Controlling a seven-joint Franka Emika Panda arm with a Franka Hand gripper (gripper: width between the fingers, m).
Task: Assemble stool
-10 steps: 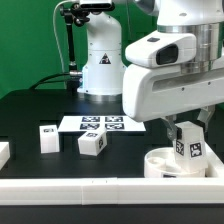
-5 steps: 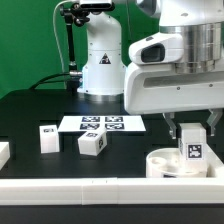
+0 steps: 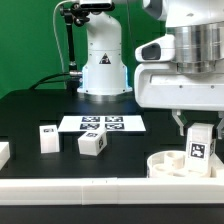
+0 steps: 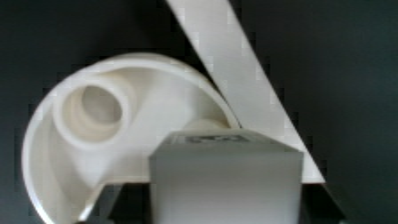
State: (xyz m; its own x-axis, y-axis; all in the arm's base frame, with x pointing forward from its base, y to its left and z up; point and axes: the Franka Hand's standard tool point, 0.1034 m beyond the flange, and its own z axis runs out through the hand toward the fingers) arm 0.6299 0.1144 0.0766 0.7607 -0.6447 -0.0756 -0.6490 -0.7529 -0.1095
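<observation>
Gripper is clamped on an upright tagged block leg, which stands in the round seat at the exterior view's right. A second leg and a third leg stand well apart from it, near the marker board.

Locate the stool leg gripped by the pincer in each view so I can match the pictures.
Exterior view: the leg stands upright at the exterior view's right, held in the pincer, its lower end in the seat.
Wrist view: the leg is the grey block nearest the camera, between the fingers of the pincer.
Shared landmark: the round white seat lies right by the leg in both views.
</observation>
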